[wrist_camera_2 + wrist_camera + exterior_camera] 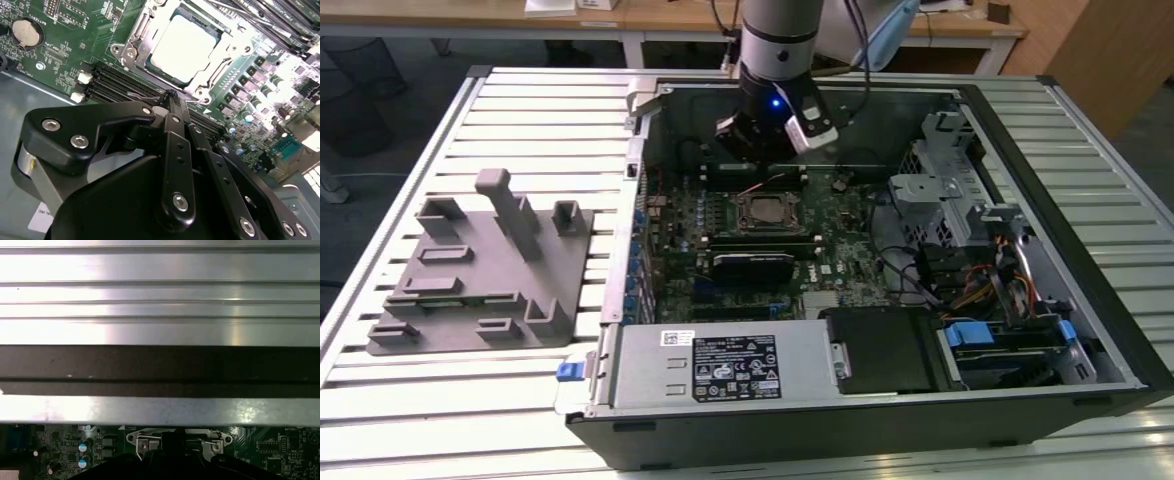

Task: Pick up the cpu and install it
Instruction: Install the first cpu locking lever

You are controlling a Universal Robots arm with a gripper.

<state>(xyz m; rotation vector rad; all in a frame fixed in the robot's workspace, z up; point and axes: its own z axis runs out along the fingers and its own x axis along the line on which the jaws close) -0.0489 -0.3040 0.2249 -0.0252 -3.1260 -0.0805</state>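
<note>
In the second wrist view the cpu [186,44], a flat square chip with a bright silvery top, lies inside the metal socket frame [131,47] on the green motherboard [75,30]. My gripper [170,98] hovers a little off the socket's edge, its black fingers [176,150] drawn together with nothing between them. In the exterior view the gripper [762,148] hangs inside the open computer case [1067,200], just behind the socket [767,211]. The first wrist view catches a strip of the socket frame [142,440] under the case's wall.
A grey plastic tray [480,275] with upright blocks sits on the slatted table [400,400] at the exterior view's left. Inside the case are a power supply [707,365], a drive cage [947,180] and loose cables [987,290] at the right. Memory slots [120,87] run beside the socket.
</note>
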